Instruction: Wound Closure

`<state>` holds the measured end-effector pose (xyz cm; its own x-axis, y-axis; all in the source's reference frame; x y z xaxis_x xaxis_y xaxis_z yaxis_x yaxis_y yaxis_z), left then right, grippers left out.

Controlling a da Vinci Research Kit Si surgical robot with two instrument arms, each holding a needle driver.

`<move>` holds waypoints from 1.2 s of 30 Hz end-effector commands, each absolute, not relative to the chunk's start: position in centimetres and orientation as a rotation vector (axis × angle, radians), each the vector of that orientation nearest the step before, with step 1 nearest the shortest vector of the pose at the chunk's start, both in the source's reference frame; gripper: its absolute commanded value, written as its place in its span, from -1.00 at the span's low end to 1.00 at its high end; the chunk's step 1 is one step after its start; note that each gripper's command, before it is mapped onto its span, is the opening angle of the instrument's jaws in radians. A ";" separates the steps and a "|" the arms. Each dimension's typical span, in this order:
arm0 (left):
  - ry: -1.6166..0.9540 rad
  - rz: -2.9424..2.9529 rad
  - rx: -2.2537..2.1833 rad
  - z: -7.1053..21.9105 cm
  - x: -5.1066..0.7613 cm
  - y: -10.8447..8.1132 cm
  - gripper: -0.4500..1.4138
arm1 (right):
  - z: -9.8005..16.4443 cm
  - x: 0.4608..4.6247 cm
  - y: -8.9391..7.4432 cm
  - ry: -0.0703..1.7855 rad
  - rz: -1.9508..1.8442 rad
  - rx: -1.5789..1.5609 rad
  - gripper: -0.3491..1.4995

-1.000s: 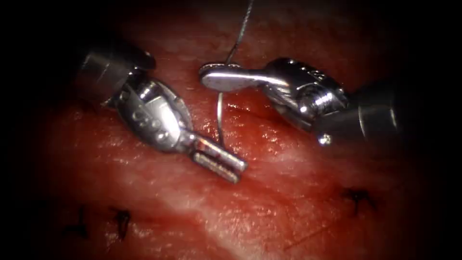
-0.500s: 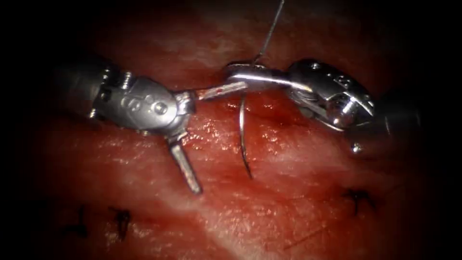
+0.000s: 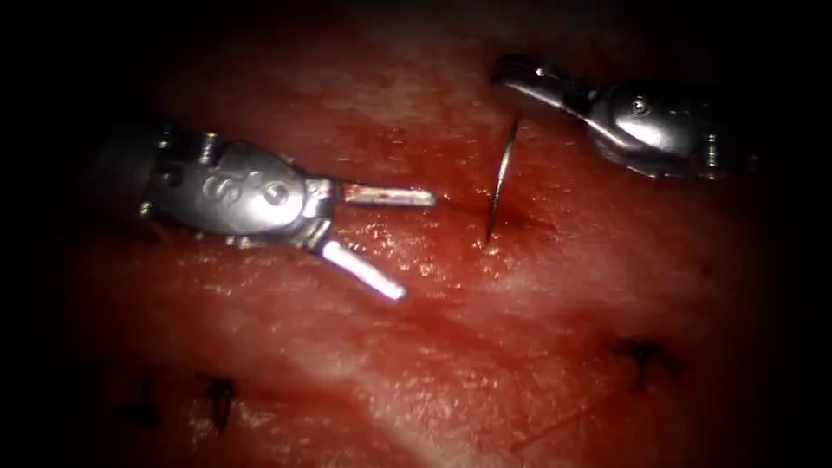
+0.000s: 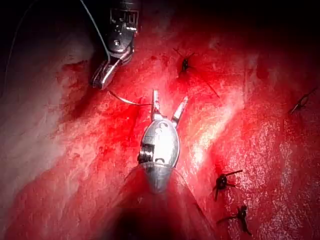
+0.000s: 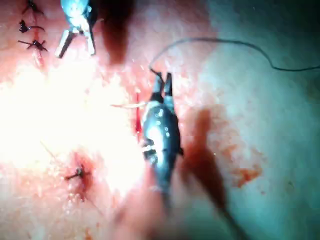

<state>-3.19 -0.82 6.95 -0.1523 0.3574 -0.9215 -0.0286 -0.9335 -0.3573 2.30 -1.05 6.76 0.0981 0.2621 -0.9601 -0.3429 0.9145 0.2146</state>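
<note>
Two jaws of the left tool [image 3: 416,247] stand spread wide on the left, one pointing straight at the needle and one angled down toward the tissue [image 3: 520,347], with nothing between them. Just to their right the curved needle [image 3: 501,178] stands nearly upright, its lower tip resting at a dark, wet spot on the tissue – whether the point has actually entered I cannot tell. Up and to the right, the right tool [image 3: 503,71] sits at the needle's upper end; half a second ago it clamped that end, and now its jaws still hold it. My reading is that the needle is still held by the right tool, and any regrasp calls for a hold on the body of the curve, clear of the tip. The right wrist view adds the thread [image 5: 225,42], arcing away from near that tool's tips – the endoscope view hides it. The left wrist view shows the needle lying close to one left jaw. Finished stitches [image 3: 641,357] sit nearer the front edge.
</note>
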 end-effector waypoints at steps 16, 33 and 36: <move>-0.228 2.341 -1.227 7.6 -3.22 -1.0 -0.44 | 6.9 2.34 -1.0 1.337 0.333 -0.213 -1.00; -0.337 2.393 -1.243 8.1 -3.59 -1.2 -0.51 | 6.9 2.39 -1.0 1.397 0.145 -0.361 -1.00; -0.355 2.389 -1.237 8.3 -3.55 -1.3 -0.53 | 6.9 2.40 -1.1 1.411 0.117 -0.395 -1.00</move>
